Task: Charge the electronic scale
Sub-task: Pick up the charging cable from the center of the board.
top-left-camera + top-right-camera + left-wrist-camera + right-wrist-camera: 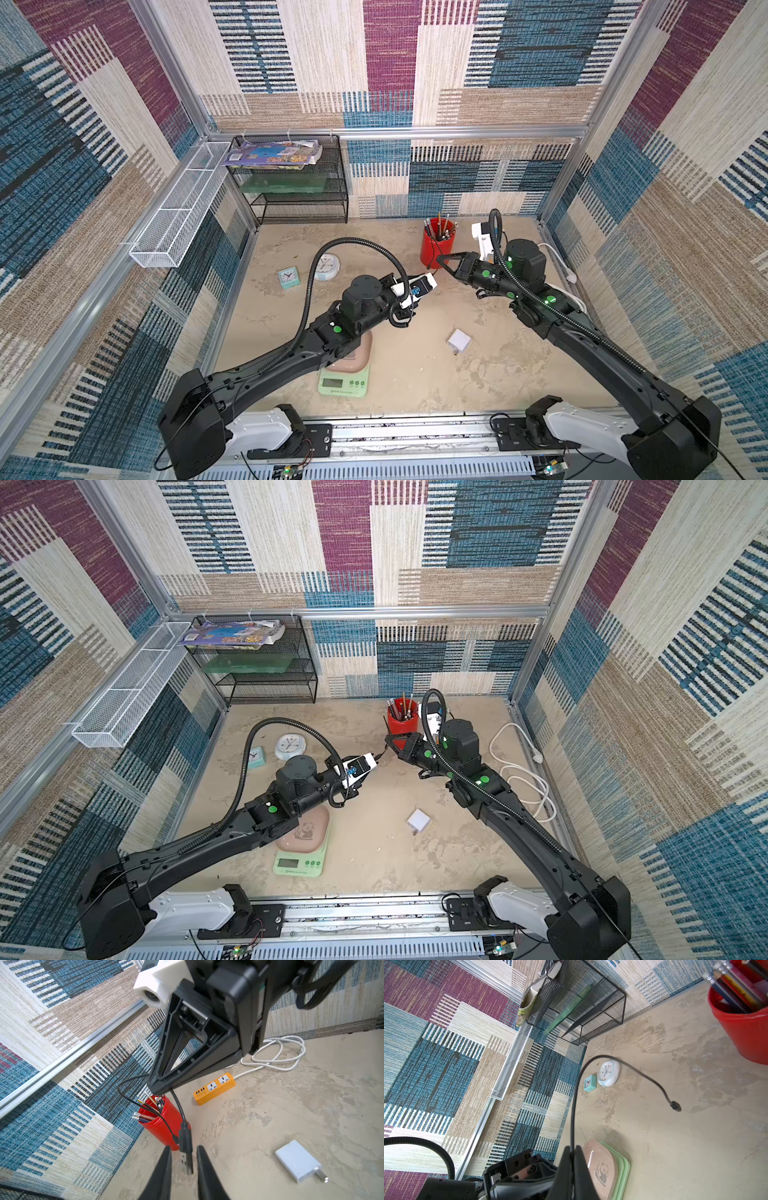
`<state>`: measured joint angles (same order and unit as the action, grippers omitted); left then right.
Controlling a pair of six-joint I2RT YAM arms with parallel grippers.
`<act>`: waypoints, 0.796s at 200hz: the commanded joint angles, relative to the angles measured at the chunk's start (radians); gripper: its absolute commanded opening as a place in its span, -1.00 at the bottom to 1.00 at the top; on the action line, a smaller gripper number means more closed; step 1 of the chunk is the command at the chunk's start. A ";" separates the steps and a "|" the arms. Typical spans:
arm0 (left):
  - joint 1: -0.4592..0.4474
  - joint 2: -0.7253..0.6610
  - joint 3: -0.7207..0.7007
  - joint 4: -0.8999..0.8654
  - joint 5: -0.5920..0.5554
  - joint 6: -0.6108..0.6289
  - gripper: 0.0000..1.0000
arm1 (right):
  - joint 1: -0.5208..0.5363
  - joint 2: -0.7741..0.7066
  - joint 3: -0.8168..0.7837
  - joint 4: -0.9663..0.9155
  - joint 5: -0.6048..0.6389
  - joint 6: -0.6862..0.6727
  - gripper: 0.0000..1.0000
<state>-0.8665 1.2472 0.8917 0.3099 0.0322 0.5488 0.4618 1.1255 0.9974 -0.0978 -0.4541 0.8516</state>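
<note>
With the right gripper (572,1148) pinching the black cable (572,1122), the left gripper (184,1148), its jaws barely parted, should clamp squarely on the USB plug (185,1138) between them.

Walls (519,62): three sides, covered in woven patchwork of blue, maroon, beige and cream blocks with striped bands, set in an aluminium frame (395,132). Floor (498,374): mottled beige, stone-look, scuffed in patches. Furniture: black mesh shelf (303,208), tiered, in the far left corner; white mesh basket (174,224) fixed along the left wall; light even, shadows soft.
</note>
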 commanded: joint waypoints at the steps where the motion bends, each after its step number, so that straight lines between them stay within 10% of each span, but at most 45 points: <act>1: 0.000 0.006 0.017 0.008 0.003 -0.001 -0.68 | 0.001 -0.010 0.008 0.007 -0.009 0.005 -1.00; 74: 0.000 0.017 0.021 -0.010 0.015 -0.022 -1.00 | 0.000 -0.035 0.000 0.024 -0.011 -0.006 -1.00; 108: 0.000 0.025 0.015 0.003 0.020 -0.021 -0.34 | 0.000 -0.039 -0.002 0.024 -0.013 -0.003 -1.00; 159: 0.001 0.041 0.027 0.004 0.022 -0.026 -0.48 | -0.002 -0.045 -0.009 0.025 -0.011 -0.003 -1.00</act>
<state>-0.8665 1.2839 0.9081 0.2955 0.0410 0.5476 0.4606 1.0851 0.9920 -0.0990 -0.4633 0.8509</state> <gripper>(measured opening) 0.281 0.064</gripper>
